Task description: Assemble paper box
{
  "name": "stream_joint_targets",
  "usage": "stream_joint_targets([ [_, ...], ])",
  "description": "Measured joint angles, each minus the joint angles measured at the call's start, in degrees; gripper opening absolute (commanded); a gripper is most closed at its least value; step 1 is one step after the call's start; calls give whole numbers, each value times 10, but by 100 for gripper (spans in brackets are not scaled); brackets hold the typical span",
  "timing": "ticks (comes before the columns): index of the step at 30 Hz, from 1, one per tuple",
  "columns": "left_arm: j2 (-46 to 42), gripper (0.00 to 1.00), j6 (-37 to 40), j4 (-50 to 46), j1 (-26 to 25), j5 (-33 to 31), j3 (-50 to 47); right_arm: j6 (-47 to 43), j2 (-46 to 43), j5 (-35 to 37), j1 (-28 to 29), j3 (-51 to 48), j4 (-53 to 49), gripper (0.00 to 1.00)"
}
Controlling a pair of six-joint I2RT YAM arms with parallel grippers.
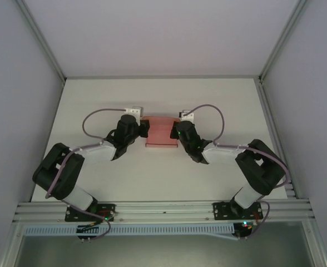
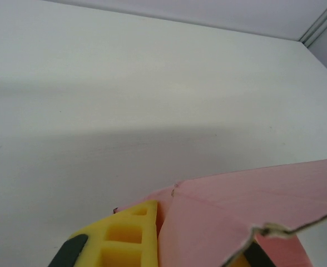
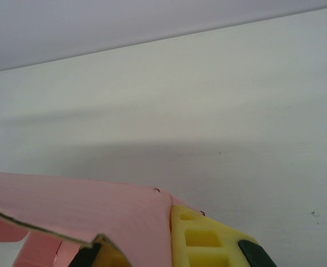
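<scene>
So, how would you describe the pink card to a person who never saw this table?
On the white table, look at the middle, where the left arm and right arm meet. The pink card spans the gap between them, one end pinched in the left jaws, the other in the right jaws. Nothing else there is pink.

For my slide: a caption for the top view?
Left gripper and right gripper clamp opposite ends of the pink paper box.
</scene>
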Motion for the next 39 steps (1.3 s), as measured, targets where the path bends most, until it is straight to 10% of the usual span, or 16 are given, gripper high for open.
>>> stream_joint_targets([
  [21, -40, 22, -27, 122, -26, 39, -125, -41, -10, 99, 68, -100, 135, 2],
  [28, -75, 51, -25, 71, -32, 56, -131, -52, -11, 117, 77, -113, 150, 0],
  [33, -139, 98, -18, -12, -34, 49, -131, -52, -11, 125, 81, -117, 154, 0],
  [39, -220, 100, -29, -132, -35, 38, -125, -56, -11, 133, 91, -118, 154, 0],
])
